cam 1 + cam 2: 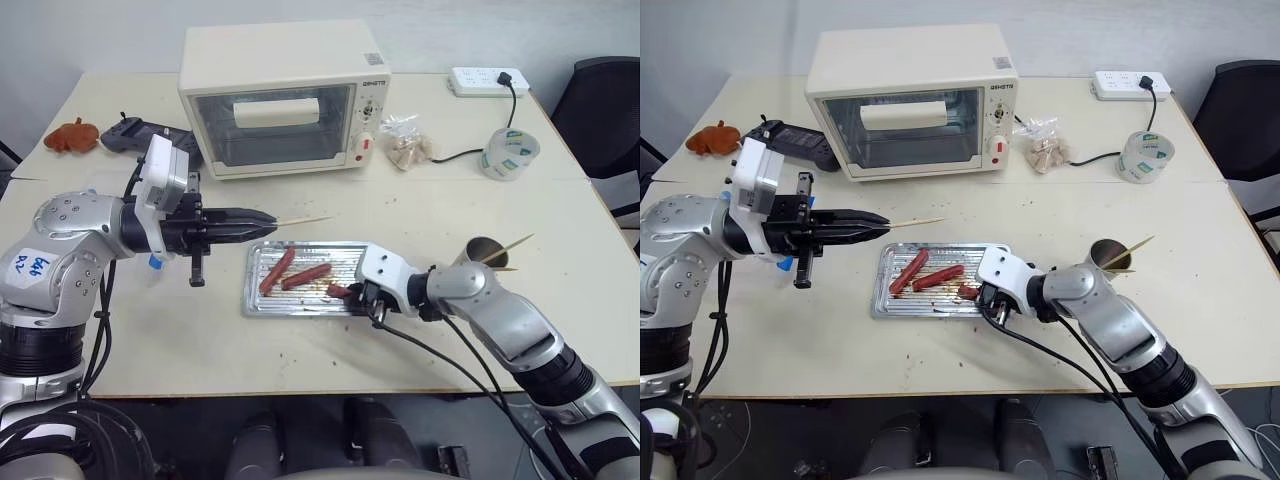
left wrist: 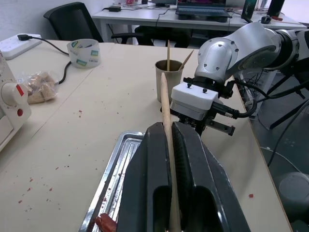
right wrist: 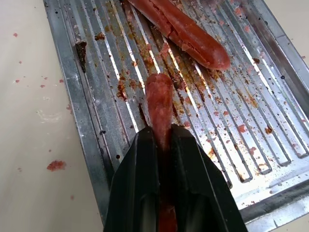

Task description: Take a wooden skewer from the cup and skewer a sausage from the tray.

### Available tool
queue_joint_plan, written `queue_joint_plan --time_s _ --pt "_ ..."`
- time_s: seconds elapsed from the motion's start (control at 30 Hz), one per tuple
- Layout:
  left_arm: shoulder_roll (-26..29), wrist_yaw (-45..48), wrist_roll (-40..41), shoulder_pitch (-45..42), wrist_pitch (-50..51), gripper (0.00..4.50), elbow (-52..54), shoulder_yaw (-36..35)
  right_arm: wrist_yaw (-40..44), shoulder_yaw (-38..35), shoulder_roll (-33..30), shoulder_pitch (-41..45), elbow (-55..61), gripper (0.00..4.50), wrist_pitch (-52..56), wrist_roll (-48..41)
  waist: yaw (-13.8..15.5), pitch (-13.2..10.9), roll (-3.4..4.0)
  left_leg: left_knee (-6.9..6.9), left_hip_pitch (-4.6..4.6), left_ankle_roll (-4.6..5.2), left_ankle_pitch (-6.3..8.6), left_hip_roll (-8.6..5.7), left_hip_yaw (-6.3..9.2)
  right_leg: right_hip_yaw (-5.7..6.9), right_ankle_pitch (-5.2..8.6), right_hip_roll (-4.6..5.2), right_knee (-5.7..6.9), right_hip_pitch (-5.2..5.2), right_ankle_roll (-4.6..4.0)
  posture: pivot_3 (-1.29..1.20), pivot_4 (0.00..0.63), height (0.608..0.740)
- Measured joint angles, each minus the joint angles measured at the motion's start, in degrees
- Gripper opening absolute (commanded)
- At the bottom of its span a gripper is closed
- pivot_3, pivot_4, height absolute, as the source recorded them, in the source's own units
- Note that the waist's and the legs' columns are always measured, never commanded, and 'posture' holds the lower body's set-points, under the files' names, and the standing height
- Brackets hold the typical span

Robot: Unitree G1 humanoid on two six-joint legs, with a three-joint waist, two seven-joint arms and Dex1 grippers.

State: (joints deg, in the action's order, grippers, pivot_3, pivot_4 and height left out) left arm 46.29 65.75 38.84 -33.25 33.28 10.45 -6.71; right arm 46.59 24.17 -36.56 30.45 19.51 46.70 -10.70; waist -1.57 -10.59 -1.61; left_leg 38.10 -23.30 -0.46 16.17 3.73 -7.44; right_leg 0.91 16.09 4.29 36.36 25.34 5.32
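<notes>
So the left gripper (image 1: 262, 216) sits left of centre in the left eye view, pointing sideways toward the right, with its fingers pinched tight on the wooden skewer (image 1: 305, 221). The pale tip pokes out past the fingertips, hovering over the table just above the tray's top edge and below the toaster oven (image 1: 283, 98).

The tray (image 1: 345, 249) is in the middle of the frame, shiny and greasy with a ridged floor. Two sausages (image 1: 277, 270) lie side by side in its left half. The right gripper (image 1: 345, 293) comes in from the lower right and has its fingers clamped on the sausage (image 3: 160, 104) at the tray's lower right part; in the right wrist view the sausage's rounded end sticks out from between the two black fingers, right over the ridges, close to another sausage (image 3: 186, 32).

The cup (image 1: 484, 251) stands right of the tray, just behind the right arm, with a couple more sticks in it. Tape roll (image 1: 510, 153) and power strip (image 1: 488, 80) are in the upper right.
</notes>
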Motion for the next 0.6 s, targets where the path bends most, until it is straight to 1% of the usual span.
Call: queue_joint_plan --time_s 0.13,0.23,0.43,0.5,0.6 --pt "0.00 0.56 -0.47 -0.20 -0.01 0.00 -0.43 0.03 1.59 -1.30 -0.76 0.27 1.28 0.03 3.73 -2.22 0.02 0.00 0.00 0.00 -0.01 0.00 0.00 0.00 0.00 0.00 0.00 0.01 0.00 0.01 0.00 0.00 0.150 0.740" --pt "0.40 2.20 -0.79 -0.31 -0.02 0.00 -1.35 0.71 5.12 -3.67 -4.78 2.36 4.76 0.03 7.44 -5.70 0.01 -0.02 0.02 0.00 -0.02 0.00 0.00 0.00 -0.01 -0.01 0.00 0.00 0.00 0.03 0.00 0.00 0.150 0.740" --pt "3.86 8.72 -0.88 -0.10 -0.02 0.00 -1.59 2.57 14.94 -13.63 -15.24 9.03 12.07 0.03 15.76 -17.93 0.00 -0.03 0.02 -0.05 -0.02 -0.02 0.03 0.06 0.03 0.01 0.06 -0.04 -0.01 0.05 -0.11 0.00 0.150 0.740" --pt "4.72 11.13 -0.88 0.49 -0.06 0.00 -0.57 3.35 17.59 -15.84 -17.69 10.81 12.92 0.03 18.53 -22.20 -0.03 -0.03 0.02 -0.06 0.00 -0.02 0.04 0.06 0.05 -0.02 0.07 -0.04 -0.01 0.06 -0.12 0.00 0.150 0.740" --pt "5.09 13.34 -0.91 0.55 -0.54 0.00 0.22 4.54 19.47 -17.15 -19.73 12.89 13.44 0.03 20.99 -26.01 -0.02 -0.03 0.02 -0.04 0.00 -0.02 0.04 0.06 0.07 -0.02 0.08 -0.03 -0.01 0.06 -0.13 0.00 0.150 0.740"
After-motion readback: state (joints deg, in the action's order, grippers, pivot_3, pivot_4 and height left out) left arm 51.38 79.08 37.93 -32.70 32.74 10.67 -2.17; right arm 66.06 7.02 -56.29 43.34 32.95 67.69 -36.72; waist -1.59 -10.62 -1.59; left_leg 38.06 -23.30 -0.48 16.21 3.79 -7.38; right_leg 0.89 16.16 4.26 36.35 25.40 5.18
